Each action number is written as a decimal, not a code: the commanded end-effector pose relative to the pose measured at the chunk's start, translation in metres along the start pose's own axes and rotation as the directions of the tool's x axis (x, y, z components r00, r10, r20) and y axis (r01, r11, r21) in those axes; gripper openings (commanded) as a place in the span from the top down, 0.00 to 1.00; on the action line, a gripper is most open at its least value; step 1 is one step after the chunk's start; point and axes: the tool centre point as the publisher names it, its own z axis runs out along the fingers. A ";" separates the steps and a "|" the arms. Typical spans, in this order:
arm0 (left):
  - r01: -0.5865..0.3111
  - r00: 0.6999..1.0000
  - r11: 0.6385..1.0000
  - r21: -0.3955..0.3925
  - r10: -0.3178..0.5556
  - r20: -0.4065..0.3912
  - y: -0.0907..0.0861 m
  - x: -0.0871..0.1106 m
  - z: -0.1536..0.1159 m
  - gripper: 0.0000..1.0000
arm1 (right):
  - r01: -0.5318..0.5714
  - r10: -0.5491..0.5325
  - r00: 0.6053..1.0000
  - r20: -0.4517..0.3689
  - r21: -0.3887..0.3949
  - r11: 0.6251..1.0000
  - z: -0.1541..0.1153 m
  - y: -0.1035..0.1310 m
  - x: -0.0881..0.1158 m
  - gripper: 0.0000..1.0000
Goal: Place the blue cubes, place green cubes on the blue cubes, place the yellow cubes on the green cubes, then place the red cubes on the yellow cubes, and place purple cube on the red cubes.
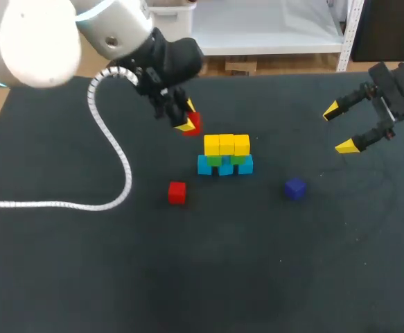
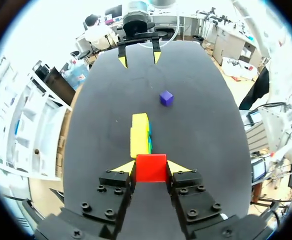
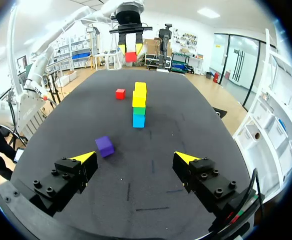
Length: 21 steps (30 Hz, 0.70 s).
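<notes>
Left tool [image 2: 151,167] is clamped on a solid-red cube [image 2: 151,171] near the desk's [image 1: 257,277] far edge; right tool [image 3: 134,156] is spread wide.

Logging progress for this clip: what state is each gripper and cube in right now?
Left gripper: shut on held red cube, off the table.
Right gripper: open, empty.
Blue cubes: bottom row, on table.
Green cubes: stacked on blue cubes.
Yellow cubes: top layer, uncovered.
Loose red cube: on table, unstacked.
Purple cube: on table, unstacked.
</notes>
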 end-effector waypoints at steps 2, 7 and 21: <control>-0.017 1.000 1.000 -0.021 0.016 -0.008 0.004 -0.015 0.010 1.00 | 0.001 -0.001 1.000 0.001 0.001 1.000 0.000 0.000 0.000 0.00; -0.033 0.999 0.999 -0.007 0.033 -0.006 0.009 -0.025 0.018 1.00 | 0.001 -0.001 1.000 0.001 0.001 1.000 0.000 0.000 0.000 0.00; -0.045 0.999 0.998 0.041 0.045 0.003 0.025 -0.035 0.039 1.00 | 0.001 -0.001 1.000 0.001 0.001 1.000 0.000 0.000 0.000 0.00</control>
